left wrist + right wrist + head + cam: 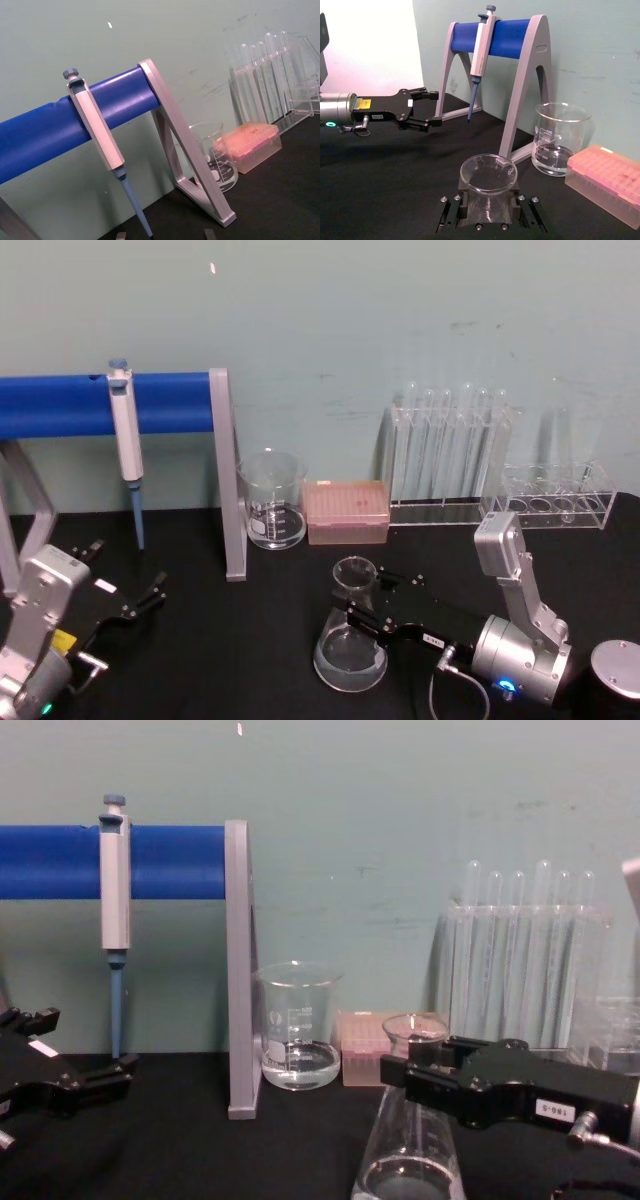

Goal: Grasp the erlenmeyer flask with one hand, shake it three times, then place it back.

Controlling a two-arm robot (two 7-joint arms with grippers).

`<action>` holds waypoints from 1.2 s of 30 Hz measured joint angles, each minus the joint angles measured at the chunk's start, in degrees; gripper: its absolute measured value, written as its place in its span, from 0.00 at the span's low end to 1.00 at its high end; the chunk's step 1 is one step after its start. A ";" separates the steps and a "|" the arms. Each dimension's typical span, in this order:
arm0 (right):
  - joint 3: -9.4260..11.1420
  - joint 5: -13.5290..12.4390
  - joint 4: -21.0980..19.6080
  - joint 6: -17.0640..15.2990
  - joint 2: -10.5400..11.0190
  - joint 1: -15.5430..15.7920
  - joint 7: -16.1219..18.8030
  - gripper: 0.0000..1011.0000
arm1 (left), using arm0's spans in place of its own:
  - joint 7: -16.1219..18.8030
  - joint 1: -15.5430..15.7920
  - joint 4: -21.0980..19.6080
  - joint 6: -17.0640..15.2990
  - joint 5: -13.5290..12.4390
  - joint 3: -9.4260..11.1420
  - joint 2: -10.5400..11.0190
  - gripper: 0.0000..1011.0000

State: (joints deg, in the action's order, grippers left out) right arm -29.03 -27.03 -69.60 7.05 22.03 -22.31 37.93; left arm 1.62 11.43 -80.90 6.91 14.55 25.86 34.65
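Observation:
The erlenmeyer flask (350, 645), clear glass with a little liquid in its wide base, stands in the middle of the black table. My right gripper (356, 610) reaches in from the right, its black jaws pressed against both sides of the neck just under the flared rim (488, 173). From the chest the jaws (400, 1076) cross the neck while the cone (410, 1160) hangs below; I cannot tell whether the base touches the table. Far to the left, my left gripper (140, 605) (427, 110) is held open well above the table with nothing in it, also visible from the right wrist.
A beaker (272, 500) with some liquid and a pink tip box (345, 512) sit just behind the flask. A pipette (125, 440) hangs on the blue-barred stand (225, 480) at left. Test tube racks (450, 455) line the back right. A silver-grey round part of my arm is at the right corner.

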 joint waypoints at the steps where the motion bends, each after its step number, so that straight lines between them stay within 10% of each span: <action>1: 0.00 0.00 0.00 0.00 0.00 0.00 0.00 0.45 | 0.00 0.00 0.00 0.00 0.00 0.00 0.00 0.99; 36: 3.91 -1.01 -7.48 0.30 1.35 2.16 -4.10 0.45 | 0.00 0.00 0.00 0.00 0.00 0.00 0.00 0.99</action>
State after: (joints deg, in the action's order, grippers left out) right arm -25.12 -28.04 -77.08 7.34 23.38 -20.16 33.83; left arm 1.62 11.43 -80.90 6.91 14.55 25.86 34.65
